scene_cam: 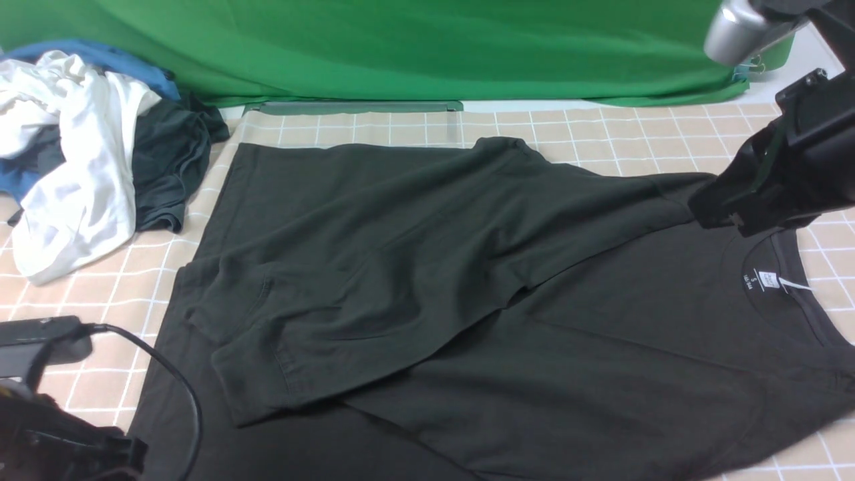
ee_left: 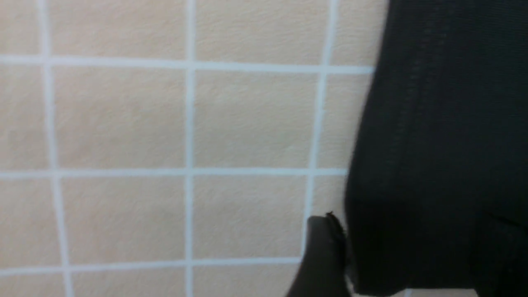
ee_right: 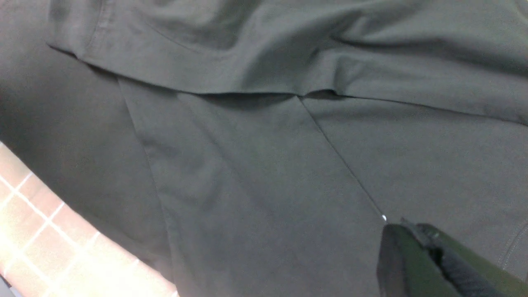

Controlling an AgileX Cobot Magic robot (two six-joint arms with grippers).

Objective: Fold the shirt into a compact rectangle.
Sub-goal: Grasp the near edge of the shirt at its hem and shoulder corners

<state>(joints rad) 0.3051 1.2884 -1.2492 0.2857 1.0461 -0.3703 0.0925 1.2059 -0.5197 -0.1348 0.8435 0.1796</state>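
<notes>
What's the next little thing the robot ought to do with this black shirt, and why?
Probably move the right gripper, shut by the far shoulder, over to the near side of the shirt to fold that in. The far sleeve already lies across the body, rumpled, while the near side below the collar is still spread flat.
</notes>
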